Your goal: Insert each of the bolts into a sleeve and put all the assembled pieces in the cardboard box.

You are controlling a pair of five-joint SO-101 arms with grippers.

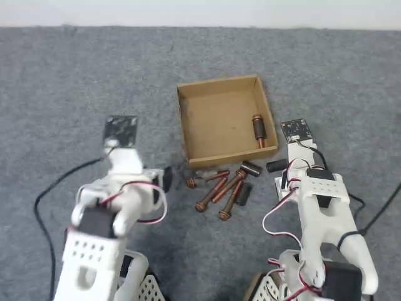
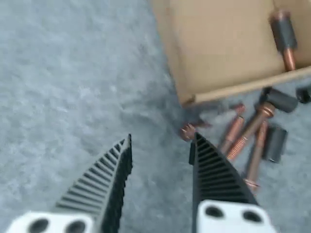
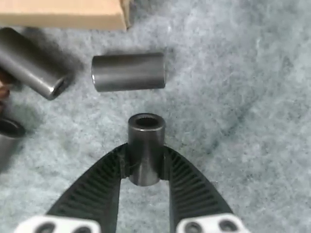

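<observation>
The cardboard box holds one bolt with a sleeve on it, which also shows in the left wrist view. Several copper bolts lie on the carpet in front of the box, with loose dark sleeves among them. My left gripper is open and empty over bare carpet, left of the bolts. My right gripper is shut on a dark sleeve, held end-on. Just beyond it lies another sleeve, which in the high view sits right of the box's near corner.
Grey carpet covers the whole table. The box corner is close beyond the right gripper, and another loose sleeve lies beside it. Black cables trail from both arms. Open carpet lies left of the box and behind it.
</observation>
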